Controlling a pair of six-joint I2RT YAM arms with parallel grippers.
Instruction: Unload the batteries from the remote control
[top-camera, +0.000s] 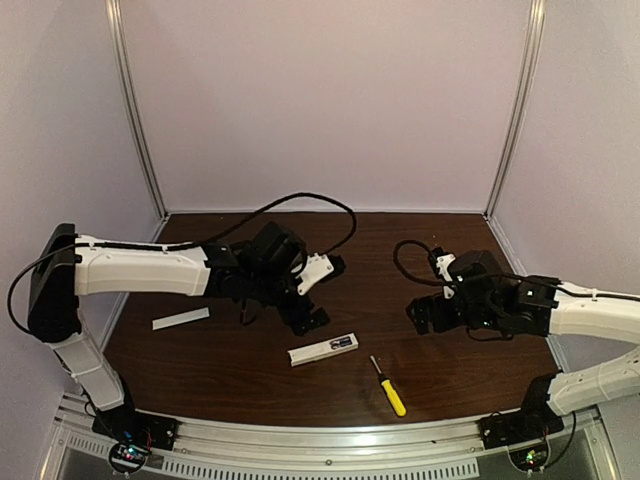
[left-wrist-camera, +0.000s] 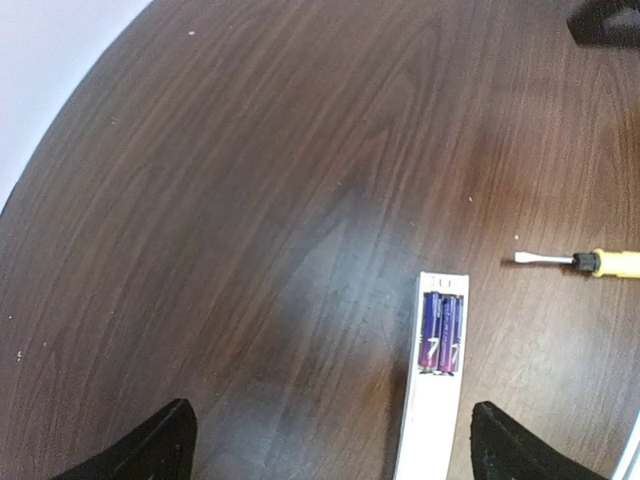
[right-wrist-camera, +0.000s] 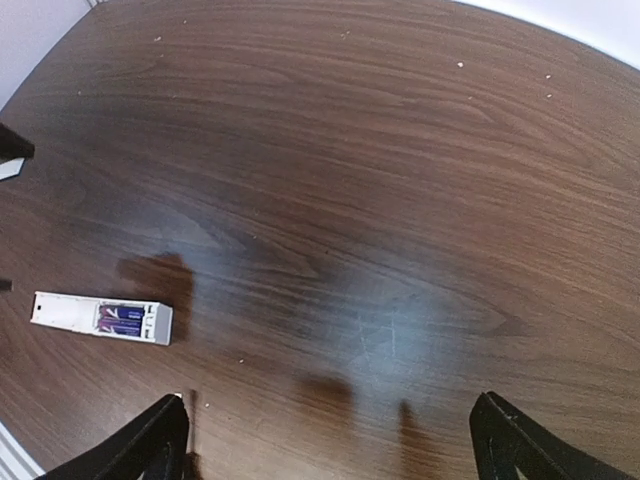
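The white remote control (top-camera: 322, 350) lies flat near the table's front middle, its compartment uncovered. Two blue-purple batteries (left-wrist-camera: 441, 332) sit side by side in that recess, also seen as batteries (right-wrist-camera: 122, 318) in the right wrist view. My left gripper (top-camera: 312, 295) hovers just behind the remote, open and holding nothing. In the left wrist view the remote control (left-wrist-camera: 432, 400) runs up between the spread fingers, close to the right finger (left-wrist-camera: 510, 445) and untouched. My right gripper (top-camera: 428, 290) stands open over bare wood to the right, well apart from the remote control (right-wrist-camera: 80, 314).
A yellow-handled screwdriver (top-camera: 389, 386) lies right of the remote, its blade (left-wrist-camera: 545, 259) pointing toward it. The flat white cover strip (top-camera: 181, 319) rests at the left under the left arm. Pale walls with metal posts enclose the table.
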